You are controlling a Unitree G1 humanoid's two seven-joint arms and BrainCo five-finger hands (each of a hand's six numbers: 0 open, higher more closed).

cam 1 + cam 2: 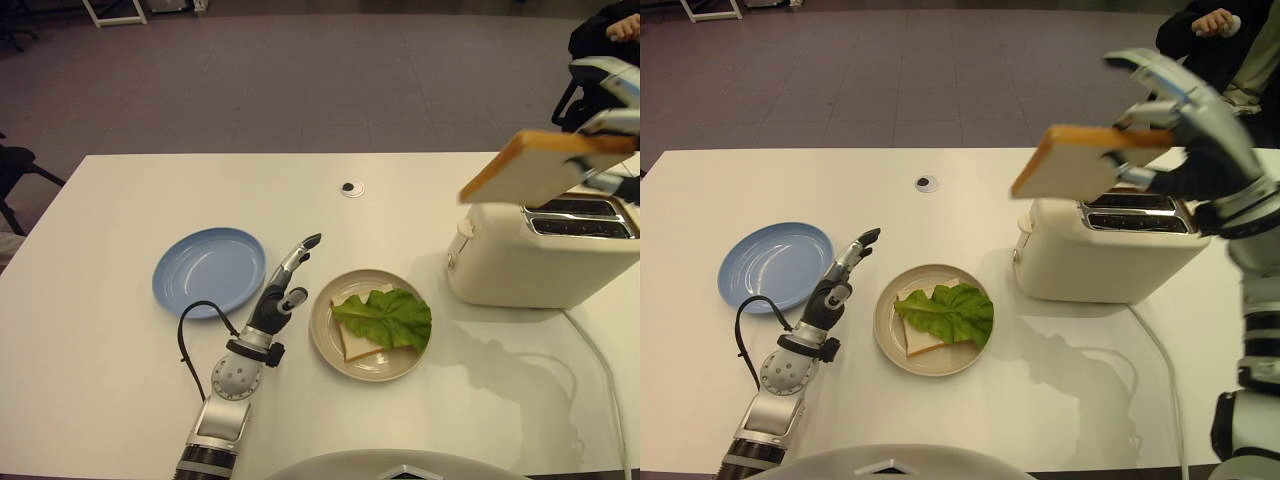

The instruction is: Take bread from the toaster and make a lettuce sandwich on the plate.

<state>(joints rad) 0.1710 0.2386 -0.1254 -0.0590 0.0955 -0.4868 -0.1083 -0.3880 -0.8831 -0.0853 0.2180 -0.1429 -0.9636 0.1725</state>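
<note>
Nearest, the left hand is held above the white worktop just left of the beige plate, with its fingers stretched out and nothing in them. On the beige plate lies one bread slice with a lettuce leaf covering most of it. A blue plate sits bare further left of the beige plate and a little beyond it. The toaster stands to the right of the beige plate and beyond it. Above the toaster's near-left end, the right hand grips a second slice, tilted and lifted free of the slots, well up and right of the beige plate.

The step in hand looks like carrying the top slice across. The next move calls for bringing that slice down and left over the beige plate, levelling it, and setting it squarely on the lettuce before letting go.
</note>
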